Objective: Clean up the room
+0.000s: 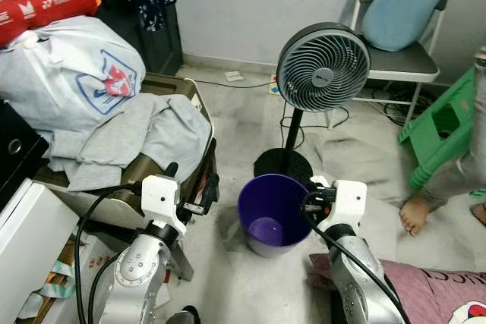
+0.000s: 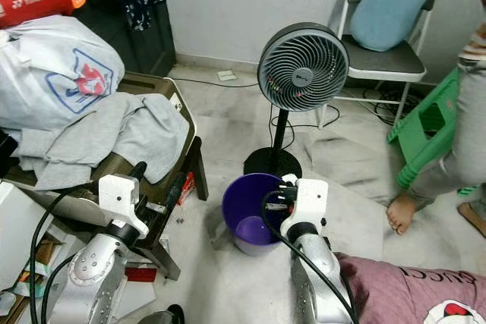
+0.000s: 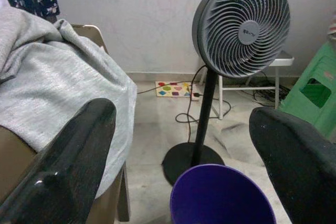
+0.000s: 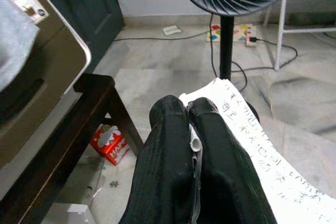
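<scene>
R hand [image 4: 191,109] clamped on white written paper sheet [image 4: 252,145] | at rim of round purple plastic bin [image 1: 275,212], bin just inboard-left | L hand [image 3: 184,145] wide, empty.

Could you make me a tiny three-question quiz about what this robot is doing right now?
1. True or false: the right gripper is shut on a sheet of paper.
2. What stands on the floor just beyond the purple bin? A) a fan B) a ladder C) a guitar
3. Fill in: the left gripper is ____, holding nothing.

Key:
1. True: the black fingers pinch the written sheet.
2. A: the grey fan on its black stand.
3. Open: its fingers stand wide apart, beside the grey cloth.
</scene>
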Motion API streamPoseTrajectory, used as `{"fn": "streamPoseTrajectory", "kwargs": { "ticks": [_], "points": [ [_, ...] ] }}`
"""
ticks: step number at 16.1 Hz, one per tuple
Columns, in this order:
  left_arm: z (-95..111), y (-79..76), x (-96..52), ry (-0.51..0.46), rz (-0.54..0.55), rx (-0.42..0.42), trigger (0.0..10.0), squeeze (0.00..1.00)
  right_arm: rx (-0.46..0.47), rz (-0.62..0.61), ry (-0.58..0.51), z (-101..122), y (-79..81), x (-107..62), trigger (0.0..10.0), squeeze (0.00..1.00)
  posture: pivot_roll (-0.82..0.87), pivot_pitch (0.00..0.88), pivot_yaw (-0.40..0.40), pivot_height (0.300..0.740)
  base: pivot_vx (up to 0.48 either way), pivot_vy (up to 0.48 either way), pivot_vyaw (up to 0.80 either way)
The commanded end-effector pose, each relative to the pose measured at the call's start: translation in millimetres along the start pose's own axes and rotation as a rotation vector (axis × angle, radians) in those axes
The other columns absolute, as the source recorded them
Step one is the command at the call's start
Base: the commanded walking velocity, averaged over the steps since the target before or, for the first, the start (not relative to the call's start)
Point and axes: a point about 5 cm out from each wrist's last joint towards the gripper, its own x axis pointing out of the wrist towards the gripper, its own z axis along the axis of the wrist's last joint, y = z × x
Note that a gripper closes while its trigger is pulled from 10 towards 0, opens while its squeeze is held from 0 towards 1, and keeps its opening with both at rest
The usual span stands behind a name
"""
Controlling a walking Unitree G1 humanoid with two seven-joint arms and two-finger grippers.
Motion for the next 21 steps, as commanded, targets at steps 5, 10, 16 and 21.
{"fn": "streamPoseTrajectory", "kwargs": {
  "ticks": [5,10,16,21],
  "points": [
    [-2.8,7.1,2.7,0.019,0.035,-0.026,10.0,0.00,0.009,0.005,0.008,1.1,0.9,-0.8,10.0,0.00,0.01,0.138,-0.008,0.740,0.000,0.000,0.00],
    [-5.3,7.2,2.6,0.032,0.041,-0.044,10.0,0.00,-0.001,0.007,0.008,1.9,1.0,-0.4,10.0,0.00,0.01,0.141,-0.011,0.740,0.000,0.000,0.00],
    [-4.2,8.1,2.5,0.021,0.045,-0.047,10.0,0.00,-0.011,0.005,0.009,2.0,1.3,0.6,10.0,0.00,0.01,0.143,-0.011,0.740,0.241,0.000,0.00],
    [-4.4,8.5,3.4,0.024,0.042,-0.044,10.0,0.00,-0.013,0.003,0.011,2.1,1.4,1.7,10.0,0.00,0.01,0.140,-0.009,0.740,0.296,0.000,0.00]
  ]
}}
